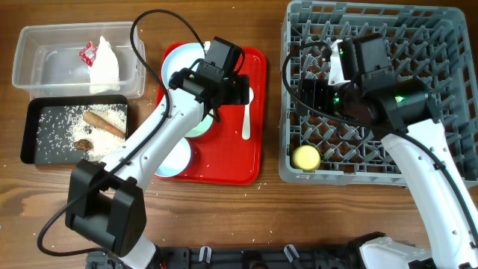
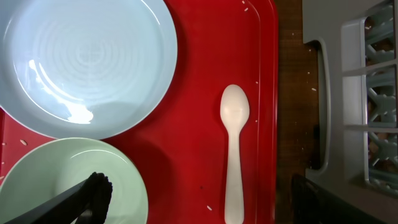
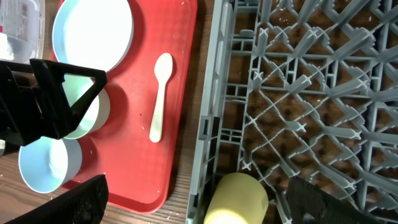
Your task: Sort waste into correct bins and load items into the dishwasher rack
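At the far left of the tabletop [image 1: 224, 217] stands a clear tub [image 1: 33, 75], with crumpled white paper [image 1: 106, 66] and a small red wrapper [image 1: 89, 51] inside it. Just in front of it lies a black tray [image 1: 27, 134] scattered with rice grains [image 1: 56, 127]; a brown food stick [image 1: 104, 122] and a small brown lump [image 1: 82, 143] lie among them.

Next comes the red tray [image 1: 224, 168]. On it are a pale blue plate [image 1: 179, 61] at the back, a pale green bowl [image 2: 56, 180] touching the plate's rim, a pale blue bowl [image 1: 172, 161] at the front, and a white spoon [image 1: 246, 113] lying apart on the tray's right side with its bowl end towards the back.

The left pincer [image 1: 228, 91] hangs over this tray. One dark finger [image 2: 93, 193] shows in its wrist view, above the green bowl, and the other is wide apart from it.

To the right stands the grey dishwasher rack [image 1: 299, 15]. A small yellow cup [image 1: 306, 157] sits in its front left corner. The right pincer [image 1: 314, 97] hovers over the rack's left part with its fingers [image 3: 81, 202] spread wide and nothing between them.
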Tool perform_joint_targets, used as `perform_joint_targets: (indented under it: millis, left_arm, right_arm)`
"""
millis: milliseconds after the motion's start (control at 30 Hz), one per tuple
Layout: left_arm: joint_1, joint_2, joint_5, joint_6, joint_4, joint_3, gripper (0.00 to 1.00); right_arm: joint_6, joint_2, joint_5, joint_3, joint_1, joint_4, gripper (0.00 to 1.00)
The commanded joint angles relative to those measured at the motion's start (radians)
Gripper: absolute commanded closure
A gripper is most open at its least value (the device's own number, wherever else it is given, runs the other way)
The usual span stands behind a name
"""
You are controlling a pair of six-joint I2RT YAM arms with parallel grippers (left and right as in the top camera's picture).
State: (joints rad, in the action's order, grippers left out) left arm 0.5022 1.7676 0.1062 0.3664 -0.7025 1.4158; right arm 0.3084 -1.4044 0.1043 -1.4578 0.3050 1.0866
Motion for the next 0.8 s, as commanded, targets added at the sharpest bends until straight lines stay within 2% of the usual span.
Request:
perform_joint_targets:
  millis: [0,467,600,767]
  left_arm:
    - [0.002,0.009,-0.002,-0.019,0.004,0.01,0.08]
    - [-0.039,-0.027,-0.002,-0.022,0.003,0.013,0.08]
    - [-0.129,-0.112,-0.002,-0.018,-0.027,0.013,0.07]
    - [-0.285,-0.234,-0.002,-0.019,-0.069,0.013,0.0]
  right_arm:
    - [-0.017,-0.006,0.012,-0.006,0.006,-0.008,0.07]
    - [0.042,-0.013,0.054,-0.006,0.006,-0.106,0.07]
    - [0.094,-0.07,0.077,-0.006,0.027,-0.152,0.08]
    - [0.177,-0.213,0.077,-0.006,0.119,-0.282,0.18]
